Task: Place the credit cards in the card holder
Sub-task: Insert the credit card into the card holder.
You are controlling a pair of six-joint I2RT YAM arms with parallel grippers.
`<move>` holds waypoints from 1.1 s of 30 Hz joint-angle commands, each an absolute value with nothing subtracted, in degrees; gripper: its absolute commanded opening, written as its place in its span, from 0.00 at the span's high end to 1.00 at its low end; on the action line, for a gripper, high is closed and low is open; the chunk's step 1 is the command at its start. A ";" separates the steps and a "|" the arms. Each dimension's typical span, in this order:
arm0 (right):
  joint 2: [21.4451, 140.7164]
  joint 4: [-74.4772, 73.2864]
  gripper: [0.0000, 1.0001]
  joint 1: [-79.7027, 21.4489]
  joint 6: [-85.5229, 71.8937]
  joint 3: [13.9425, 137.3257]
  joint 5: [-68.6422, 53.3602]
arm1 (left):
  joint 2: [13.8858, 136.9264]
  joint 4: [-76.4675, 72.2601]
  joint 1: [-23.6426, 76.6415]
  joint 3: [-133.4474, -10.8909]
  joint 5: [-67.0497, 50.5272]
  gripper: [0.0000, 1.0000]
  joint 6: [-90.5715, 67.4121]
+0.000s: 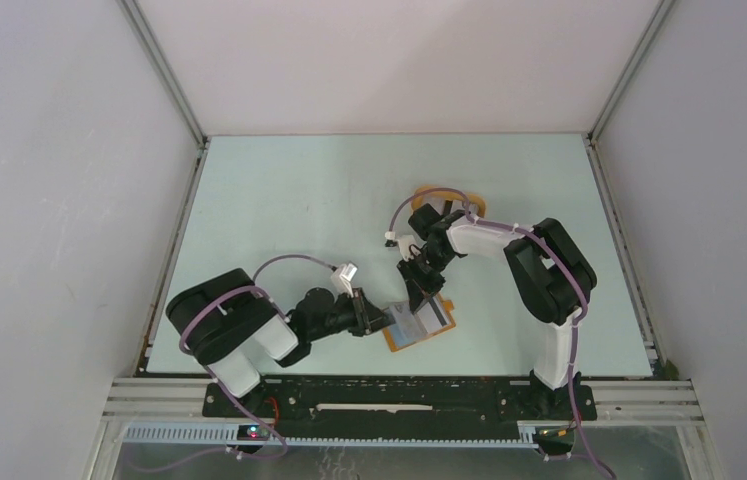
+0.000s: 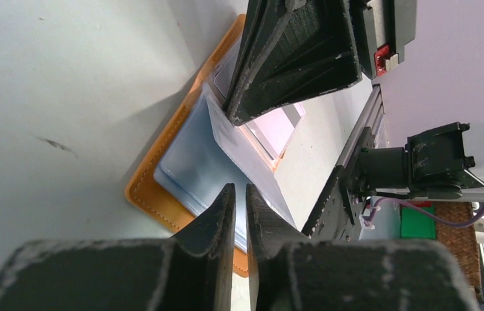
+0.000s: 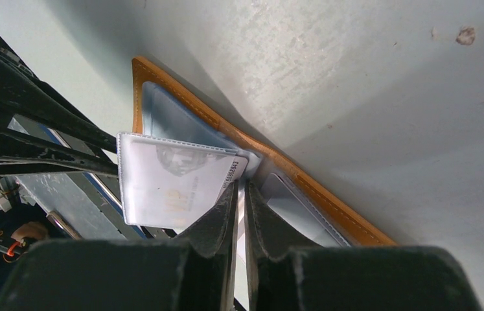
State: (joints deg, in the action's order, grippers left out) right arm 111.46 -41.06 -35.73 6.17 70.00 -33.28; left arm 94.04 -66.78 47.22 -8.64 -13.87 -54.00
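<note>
Left tool [image 2: 239, 189] had its jaws all but together just over the card holder [image 2: 151, 201], and I could not tell whether they pinched anything. Close beside it, the right tool [image 3: 240, 188] was clamped on a thin pale edge, by my reading a card [image 3: 174, 188] partly inside a clear plastic sleeve [image 2: 239, 155] that stood up from the holder. The holder lay open on the bench [image 1: 279, 200] near its front edge, between the two arms. Beyond, an oval tray [image 1: 427, 190] showed behind the right arm, its contents hidden. A push slightly off line could have caught the card's corner on the sleeve mouth and bent the limp sleeve. It could also have slid the light holder or knocked the tools together.
</note>
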 commanded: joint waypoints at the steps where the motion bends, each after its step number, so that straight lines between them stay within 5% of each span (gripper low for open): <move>1: 111.96 -41.90 0.84 -36.22 6.77 71.85 -32.55 | 95.75 -68.30 47.40 -11.67 -15.05 0.85 -53.44; 15: 101.53 -43.71 0.74 -29.01 8.80 72.83 -34.73 | 95.04 -60.53 47.55 -18.61 -16.67 0.82 -51.02; 33: 89.11 -43.14 0.73 -17.63 12.11 71.02 -43.45 | 99.84 -49.87 48.27 -29.78 -18.13 0.78 -47.15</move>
